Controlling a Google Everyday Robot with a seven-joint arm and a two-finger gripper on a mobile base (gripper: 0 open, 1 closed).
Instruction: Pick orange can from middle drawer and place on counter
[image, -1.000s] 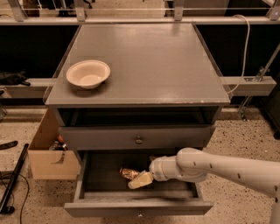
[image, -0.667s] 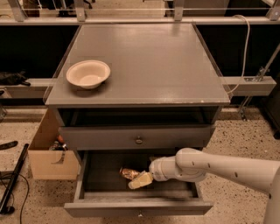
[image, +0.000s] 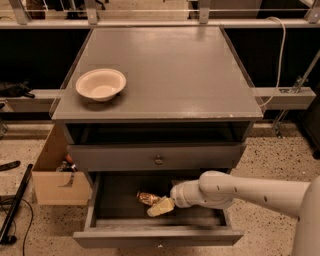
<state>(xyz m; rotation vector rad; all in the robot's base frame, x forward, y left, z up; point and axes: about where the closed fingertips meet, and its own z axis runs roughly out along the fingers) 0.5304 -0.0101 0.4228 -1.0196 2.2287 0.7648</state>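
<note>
The orange can (image: 146, 198) lies on its side on the dark floor of the pulled-open middle drawer (image: 105, 226), left of centre. My gripper (image: 160, 206) reaches into this drawer from the right on a white arm (image: 240, 192). Its cream tip sits right against the can's near right side. I cannot tell whether it touches or holds the can. The counter (image: 175, 70) is the grey top of the cabinet, above.
A cream bowl (image: 100, 84) stands on the counter's left front part. A shut drawer with a round knob (image: 158, 160) sits just above the open one. A cardboard box (image: 55, 180) stands on the floor at the cabinet's left. A white cable (image: 280, 55) hangs at the right.
</note>
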